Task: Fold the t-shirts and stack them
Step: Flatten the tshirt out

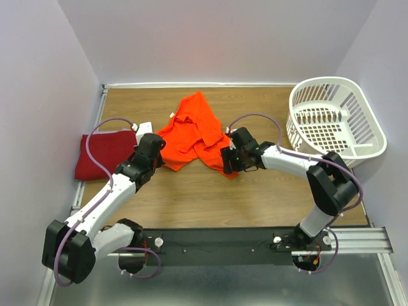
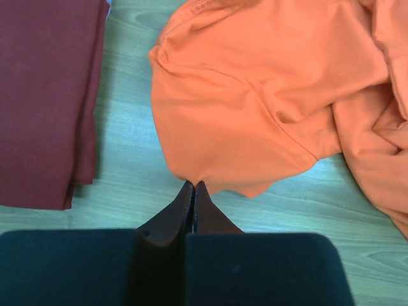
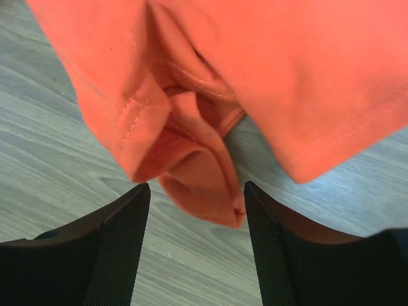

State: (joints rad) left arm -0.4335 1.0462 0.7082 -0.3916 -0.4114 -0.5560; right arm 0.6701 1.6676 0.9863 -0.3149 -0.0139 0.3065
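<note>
Orange-red t-shirt point(image 1: 191, 131): crumpled, middle of the table point(image 1: 255, 197), toward the far side
White tag point(image 1: 172, 115): at its far-left edge, too small to read
Crimson t-shirt point(image 1: 102, 153): folded, left
Left fingers point(image 2: 182, 207): closed, tips at the orange hem
Right fingers point(image 3: 124, 223): apart, straddling an orange fold

robot lab cell, blank walls point(image 1: 223, 38), wooden table point(image 1: 191, 201)
</note>
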